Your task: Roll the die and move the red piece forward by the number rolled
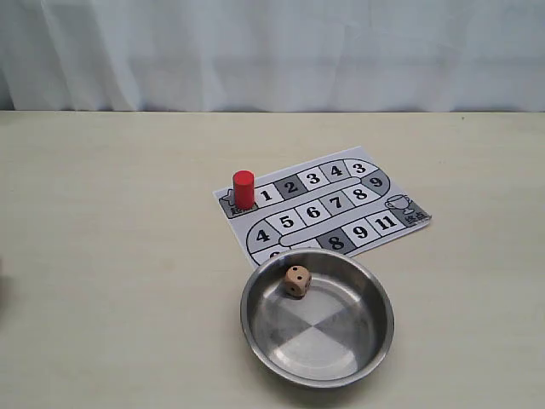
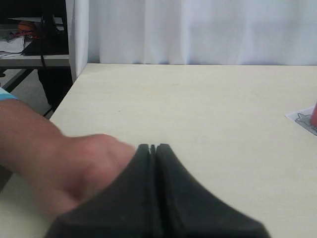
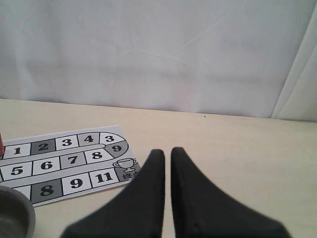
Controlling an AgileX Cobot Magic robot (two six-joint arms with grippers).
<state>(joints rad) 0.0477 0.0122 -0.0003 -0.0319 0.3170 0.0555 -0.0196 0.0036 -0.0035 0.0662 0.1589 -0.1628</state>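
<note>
The red piece (image 1: 243, 188) stands upright on the start square at the left end of the paper board (image 1: 344, 234). The die (image 1: 297, 280) lies inside the steel bowl (image 1: 375, 294), near its far wall, with dark pips showing. Neither gripper appears in the exterior view. My left gripper (image 2: 152, 147) is shut with nothing in it, high over bare table far left of the board; only a sliver of the red piece (image 2: 314, 115) shows there. My right gripper (image 3: 168, 151) is shut to a thin slit and empty, just right of the board's (image 3: 74, 163) trophy end.
A person's hand (image 2: 59, 168) rests on the table beside my left gripper, near the table's left edge. The bowl's rim (image 3: 15, 213) shows in the right wrist view. A white curtain (image 1: 272, 51) hangs behind the table.
</note>
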